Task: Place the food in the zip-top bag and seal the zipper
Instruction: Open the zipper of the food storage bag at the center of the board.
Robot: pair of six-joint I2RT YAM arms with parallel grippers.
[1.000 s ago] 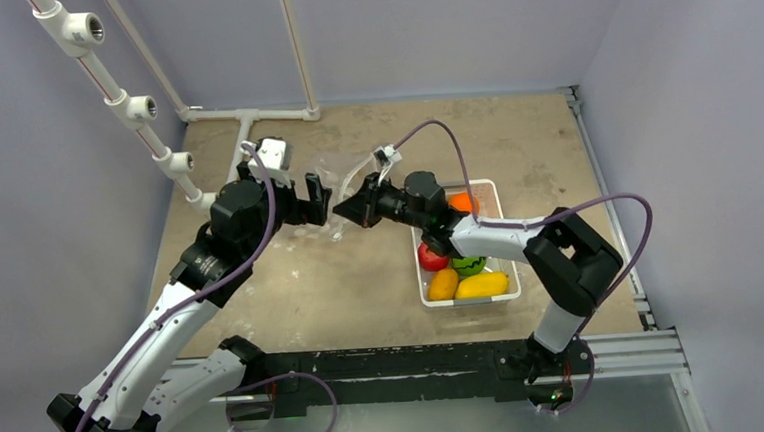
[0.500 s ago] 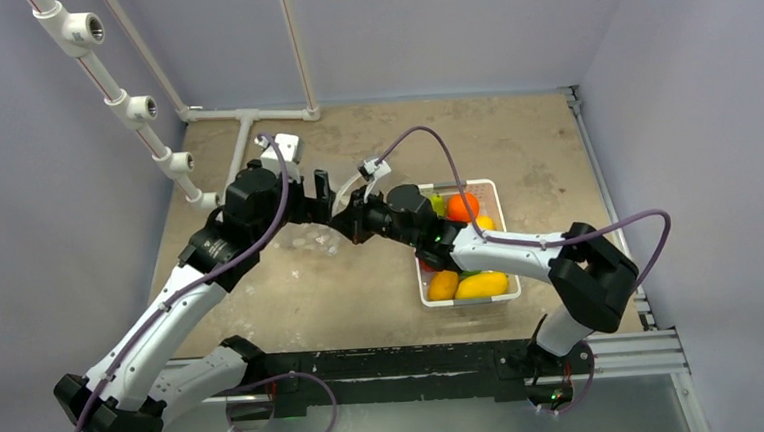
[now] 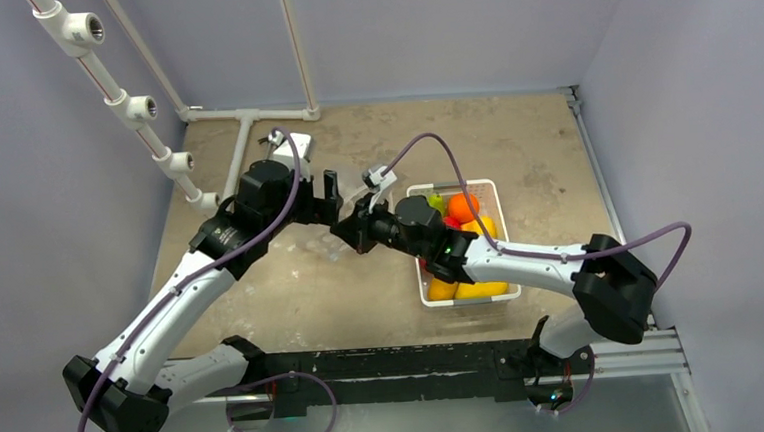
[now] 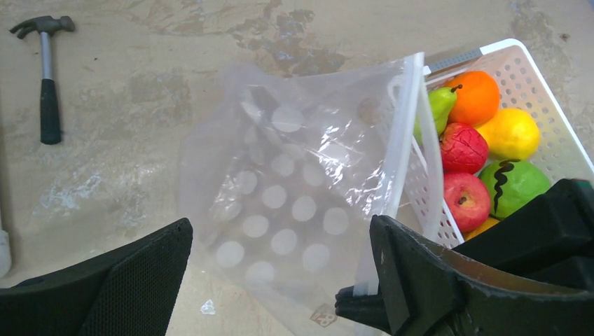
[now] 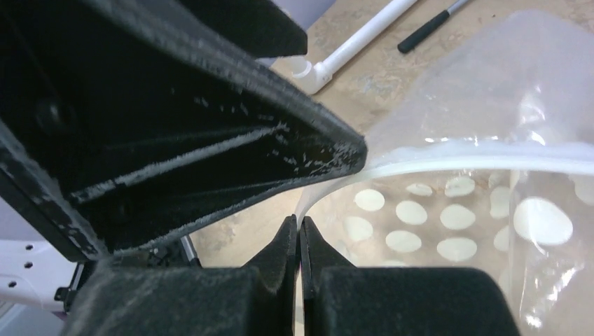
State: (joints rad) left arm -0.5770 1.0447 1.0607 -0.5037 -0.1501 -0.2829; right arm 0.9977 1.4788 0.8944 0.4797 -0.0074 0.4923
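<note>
The right hand point(image 5: 300, 234) is clenched on the bag point(image 4: 294, 203), its two fingers pressed flat together on the end of the zipper point(image 4: 407, 133), low at the near corner of the bag's mouth. From there the white strip curves up and away across the right wrist view.

The left hand point(image 4: 280, 231) is released, its jaws spread wide. It hangs over the bag with one finger on each side of it in its own view. One of those fingers comes right up to the zipper beside the right hand's grip. I cannot tell whether it touches the strip.

The bag is clear with white dots and hangs from the right hand above the desk point(image 3: 534, 147), just left of the basket point(image 4: 539, 84). Its mouth edge is turned toward the basket and runs along that wall, reaching up to the far corner.

The fruits point(image 4: 464, 148) sit packed in the basket: an orange one and a green pear at the far end, then a yellow one, two red ones and a green one with a dark streak.

A hammer point(image 4: 46, 84) lies on the desk well off to the far left, apart from everything else.
</note>
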